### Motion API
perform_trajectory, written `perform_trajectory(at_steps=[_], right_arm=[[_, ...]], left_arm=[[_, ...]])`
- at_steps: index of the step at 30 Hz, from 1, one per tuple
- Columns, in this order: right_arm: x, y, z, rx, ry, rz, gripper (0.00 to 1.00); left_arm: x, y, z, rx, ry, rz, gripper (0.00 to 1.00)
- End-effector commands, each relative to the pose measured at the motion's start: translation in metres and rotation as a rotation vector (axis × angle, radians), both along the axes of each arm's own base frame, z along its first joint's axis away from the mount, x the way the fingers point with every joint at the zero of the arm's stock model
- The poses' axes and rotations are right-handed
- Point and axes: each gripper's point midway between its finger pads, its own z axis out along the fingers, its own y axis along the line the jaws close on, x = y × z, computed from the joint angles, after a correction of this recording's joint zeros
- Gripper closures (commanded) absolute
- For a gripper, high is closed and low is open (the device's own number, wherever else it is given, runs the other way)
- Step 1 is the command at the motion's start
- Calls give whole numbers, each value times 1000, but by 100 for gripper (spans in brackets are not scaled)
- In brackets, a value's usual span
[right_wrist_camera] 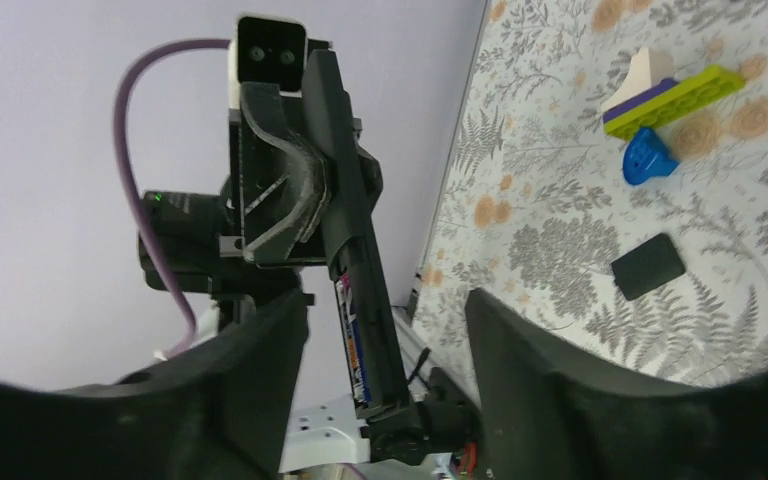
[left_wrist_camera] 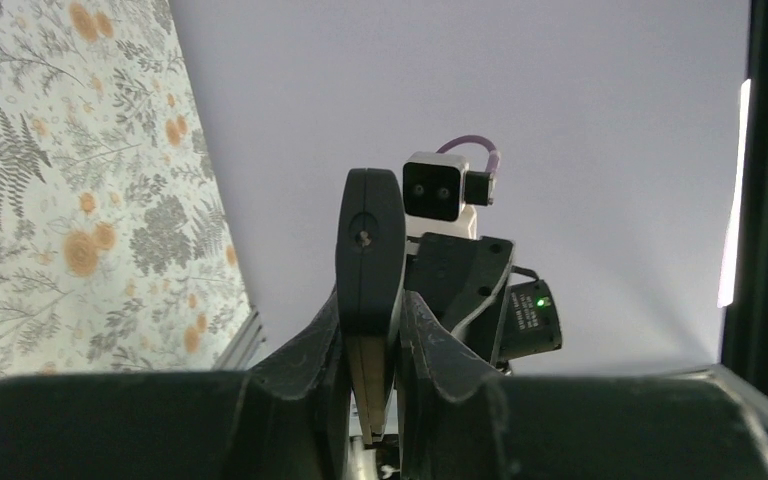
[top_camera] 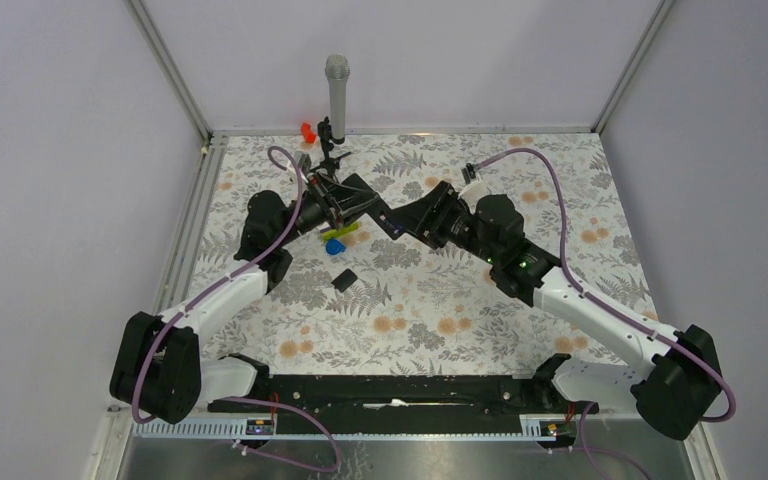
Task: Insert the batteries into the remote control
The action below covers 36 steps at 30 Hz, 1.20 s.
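My left gripper is shut on the remote control, a slim black bar held in the air above the table. In the left wrist view the remote stands edge-on between the fingers of that gripper. My right gripper is open. In the right wrist view its jaws straddle the remote's free end without touching it. A battery with a blue and orange label sits in the remote's open compartment.
A small flat black square piece lies on the floral table, also in the right wrist view. Toy blocks, lime and blue, lie below the left gripper. A grey microphone stands at the back.
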Motion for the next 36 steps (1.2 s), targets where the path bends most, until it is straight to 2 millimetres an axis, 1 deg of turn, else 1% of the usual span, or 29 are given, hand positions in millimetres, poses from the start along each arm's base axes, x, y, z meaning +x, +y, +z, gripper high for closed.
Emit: perform_trajectory(at_steps=[1, 2, 4, 6, 9, 11, 13, 15, 17, 19, 20, 23, 25, 27, 28, 31, 33, 34, 36], right_arm=[[-2, -10, 25, 33, -139, -26, 25], [-4, -12, 28, 34, -168, -30, 20], [-7, -17, 34, 35, -227, -28, 17], [-12, -19, 37, 25, -280, -5, 16], [-18, -17, 32, -26, -336, 56, 16], [-21, -18, 28, -74, -365, 96, 16], [-19, -20, 21, -123, -355, 111, 16], [-18, -17, 13, -171, -361, 139, 16], [-12, -11, -4, -241, -351, 177, 18], [-7, -3, -30, -319, -328, 238, 20], [-6, 3, -46, -353, -308, 278, 22], [-7, 24, -92, -473, -295, 368, 22], [-9, 39, -115, -546, -312, 405, 21], [-2, 53, -137, -612, -310, 398, 21], [0, 61, -143, -628, -318, 398, 23], [11, 91, -158, -650, -357, 429, 39], [12, 114, -169, -652, -367, 458, 56], [13, 125, -175, -645, -355, 470, 60], [8, 148, -182, -591, -330, 516, 63]], left_arm=[[-14, -3, 30, 75, -238, -54, 100], [-14, -3, 28, 95, -251, -64, 100], [-16, -4, 19, 152, -281, -83, 100], [-17, -3, 14, 196, -307, -94, 100], [-21, 2, 12, 254, -358, -104, 100], [-20, 11, 10, 307, -387, -81, 100], [-10, 32, 5, 365, -367, 3, 100], [2, 58, -1, 415, -321, 102, 100], [10, 80, -6, 468, -278, 184, 100], [18, 103, -14, 552, -219, 288, 100], [19, 114, -19, 595, -186, 333, 100], [20, 142, -22, 696, -137, 468, 100], [19, 160, -21, 744, -115, 550, 100], [18, 175, -19, 785, -94, 620, 100], [17, 181, -18, 802, -82, 648, 100], [15, 193, -16, 830, -65, 697, 100], [14, 196, -14, 835, -66, 711, 100], [14, 197, -14, 838, -63, 713, 100], [14, 199, -16, 847, -55, 716, 100]])
